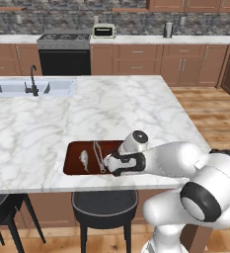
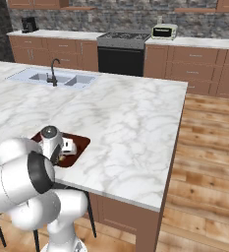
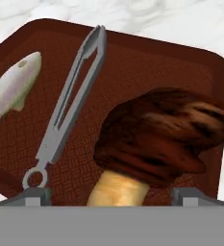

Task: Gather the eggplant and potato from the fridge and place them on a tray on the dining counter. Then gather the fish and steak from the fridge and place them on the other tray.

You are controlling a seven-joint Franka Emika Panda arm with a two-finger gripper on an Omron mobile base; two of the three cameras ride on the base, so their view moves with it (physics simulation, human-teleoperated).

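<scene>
My gripper (image 3: 111, 194): over the near end of the tray, fingers spread wide, one tip at each lower corner of the hand view, gripping nothing. From the left base view it sits at the tray's right half (image 1: 111, 163).
Steak (image 3: 164, 137): dark brown, charred meat on a pale bone, lying on the tray floor directly ahead of my gripper, between the lines of my two fingers. The bone end points back toward me; I cannot tell whether it touches either tip.
Fish (image 3: 12, 86): small and silvery, flat on the tray, off to the left of my gripper and well apart from the steak. In the left base view it lies in the tray's left half (image 1: 84, 158).
Tongs (image 3: 70, 103): grey metal, lying lengthwise on the tray between fish and steak, the ring end near my left fingertip, the tips pointing away from me.
Tray (image 3: 200, 72): dark red-brown, low rim, rounded corners, on the bench close to its near edge (image 1: 72, 168); my arm hides part of it in the right base view (image 2: 79, 142).
Bench (image 1: 136, 108): white marble island; the sink (image 1: 18, 89) with its black tap is far beyond my gripper, toward the left.
Stool (image 1: 104, 205): dark seat under the bench edge, below the tray.
</scene>
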